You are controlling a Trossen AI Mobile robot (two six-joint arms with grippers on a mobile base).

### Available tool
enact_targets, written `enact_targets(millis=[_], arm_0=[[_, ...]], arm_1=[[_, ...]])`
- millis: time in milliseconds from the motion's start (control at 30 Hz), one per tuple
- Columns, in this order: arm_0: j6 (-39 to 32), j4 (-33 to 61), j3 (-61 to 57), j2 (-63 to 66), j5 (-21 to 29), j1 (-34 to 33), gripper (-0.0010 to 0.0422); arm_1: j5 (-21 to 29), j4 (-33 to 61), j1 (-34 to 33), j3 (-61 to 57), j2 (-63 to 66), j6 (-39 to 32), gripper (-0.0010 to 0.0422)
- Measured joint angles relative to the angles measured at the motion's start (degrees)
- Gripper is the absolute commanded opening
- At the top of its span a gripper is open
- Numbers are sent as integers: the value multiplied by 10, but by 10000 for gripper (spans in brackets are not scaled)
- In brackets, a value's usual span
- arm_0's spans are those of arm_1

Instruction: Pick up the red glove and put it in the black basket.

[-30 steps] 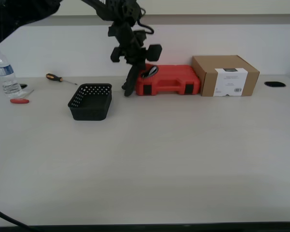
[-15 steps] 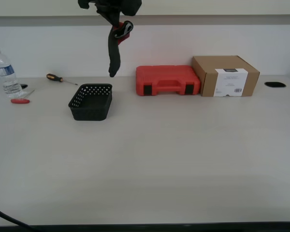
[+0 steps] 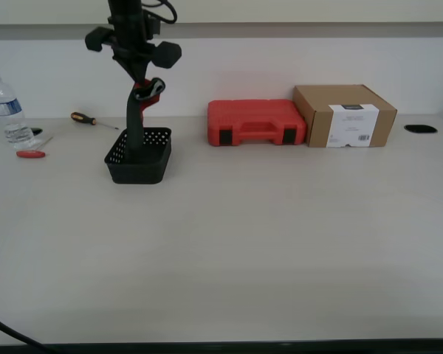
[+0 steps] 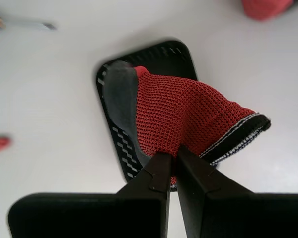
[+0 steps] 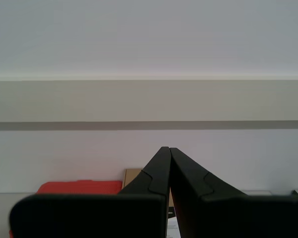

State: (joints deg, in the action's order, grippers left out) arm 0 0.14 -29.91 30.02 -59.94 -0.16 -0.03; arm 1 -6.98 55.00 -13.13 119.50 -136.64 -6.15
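My first gripper point(image 3: 139, 78) point(image 4: 175, 154) is shut on the red glove point(image 3: 137, 114) point(image 4: 174, 116) at its red cuff. The glove hangs straight down, and its dark fingers reach into the black basket point(image 3: 139, 156) point(image 4: 120, 144) at the exterior view's left. In the first wrist view the glove covers most of the basket's inside. My second gripper point(image 5: 169, 152) is shut and empty, raised and facing the wall; it does not show in the exterior view.
A red tool case point(image 3: 256, 122) and a cardboard box point(image 3: 344, 115) stand at the back. A screwdriver point(image 3: 90, 120), a water bottle point(image 3: 5, 112) and a small red item point(image 3: 29, 154) lie at the exterior view's left. A grommet hole point(image 3: 419, 128) is far right.
My first gripper lifted the glove from beside the red case, carried it toward the exterior view's left, and lowered it so its fingers dip into the basket.
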Motion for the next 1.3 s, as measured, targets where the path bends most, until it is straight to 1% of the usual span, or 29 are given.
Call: enact_targets(millis=[367, 433, 500, 567, 633, 700, 767, 867, 933, 1000, 1033, 1067, 1100, 1133, 1167, 1200, 1233, 1267, 1300], arm_0=[[0, 2, 0, 0, 0, 0, 0], [0, 2, 0, 0, 0, 0, 0], [0, 2, 0, 0, 0, 0, 0], [0, 2, 0, 0, 0, 0, 0], [0, 2, 0, 0, 0, 0, 0], [0, 3, 0, 0, 0, 0, 0], [0, 2, 0, 0, 0, 0, 0], [0, 4, 0, 0, 0, 0, 0], [0, 6, 0, 0, 0, 1, 0], [0, 6, 0, 0, 0, 0, 0], [0, 6, 0, 0, 0, 0, 0], [0, 6, 0, 0, 0, 0, 0], [0, 6, 0, 0, 0, 0, 0], [0, 6, 0, 0, 0, 0, 0], [0, 6, 0, 0, 0, 0, 0], [0, 6, 0, 0, 0, 1, 0], [0, 6, 0, 0, 0, 0, 0], [0, 6, 0, 0, 0, 0, 0], [0, 5, 0, 0, 0, 0, 0]], arm_1=[[21, -181, 17, -189, 1, 19, -2], [28, -202, 23, -202, 0, 22, -2], [50, -225, 32, -220, 0, 35, -2], [60, -242, 35, -231, 0, 37, -2], [62, -254, 35, -233, -19, 37, -2], [78, -242, 35, -222, -59, 37, -1], [80, -233, 34, -215, -87, 37, 0], [83, -238, 34, -209, -92, 31, 0], [97, -216, 35, -181, -93, 25, 4], [123, -201, 35, -157, -94, 27, 23], [131, -194, 35, -146, -93, 27, 40], [134, -195, 35, -134, -93, 27, 76], [134, -196, 35, -131, -92, 28, 97], [133, -194, 35, -125, -93, 31, 167], [133, -189, 35, -122, -93, 34, 212], [130, -177, 35, -116, -93, 38, 248], [120, -156, 34, -103, -93, 52, 292], [120, -143, 34, -91, -89, 58, 298], [119, -103, 34, -59, -95, 69, 293]])
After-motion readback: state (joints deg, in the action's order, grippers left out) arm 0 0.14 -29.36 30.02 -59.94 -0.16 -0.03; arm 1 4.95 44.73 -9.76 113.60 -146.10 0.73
